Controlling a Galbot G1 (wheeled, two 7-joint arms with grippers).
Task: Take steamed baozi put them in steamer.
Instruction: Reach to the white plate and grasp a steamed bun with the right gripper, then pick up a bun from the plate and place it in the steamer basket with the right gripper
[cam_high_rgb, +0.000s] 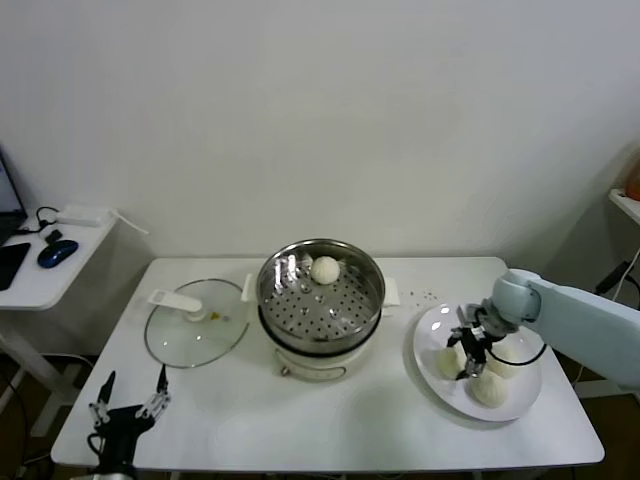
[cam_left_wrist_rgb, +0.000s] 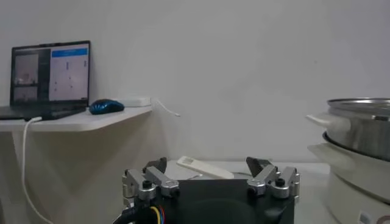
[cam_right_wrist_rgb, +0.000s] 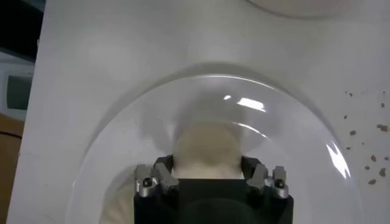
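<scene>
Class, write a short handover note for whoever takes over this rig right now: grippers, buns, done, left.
Right gripper: open, fingers either side of a bun on the plate, not yet closed.
Left gripper: open, parked at the table's near left corner.
Done: one bun in the steamer.
Left: three buns on the plate, including this one. The lid lies left of the steamer.
</scene>
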